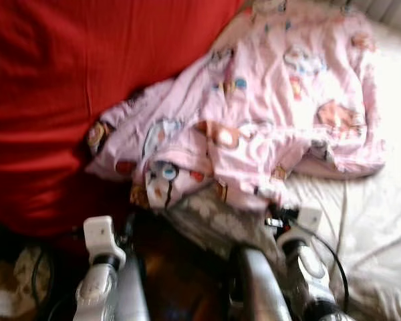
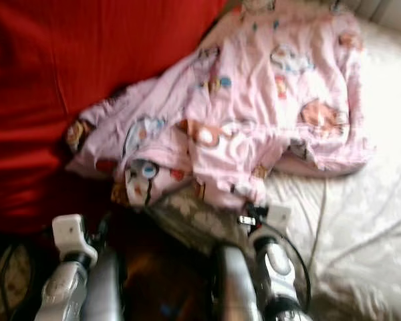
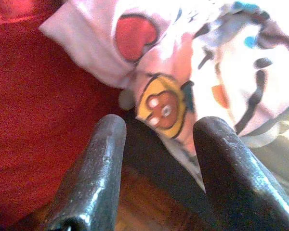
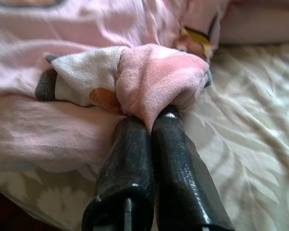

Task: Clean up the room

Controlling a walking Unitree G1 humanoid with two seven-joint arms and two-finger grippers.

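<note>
Right wrist view told most of the story: the right gripper [image 4: 156, 118] had its two fingers pressed together on a bunched fold of the pink cartoon-print blanket [image 1: 281, 114], pinching the fabric right at the fingertips. That blanket lay crumpled across the bed [image 1: 381, 221], on the pale patterned sheet, with its far edge up against a big red cushion [image 1: 60, 100] on the robot's left side. In the head view the near hem of the blanket sat just in front of both wrists, drooping toward the bed's edge.

The left gripper [image 3: 159, 144] was spread wide, nothing between its fingers, hovering just short of a corner of the same blanket, the bit with a yellow and brown cartoon patch. Dark wooden floor [image 3: 139, 211] showed below it.

My read: this was the tidy-the-blanket step, with one hand on the cloth and the other lining up. The next move probably called for the left gripper to ease forward and close on that corner, so both could lift and spread or fold it. The head view was blurry, so finer detail was hard to call.
</note>
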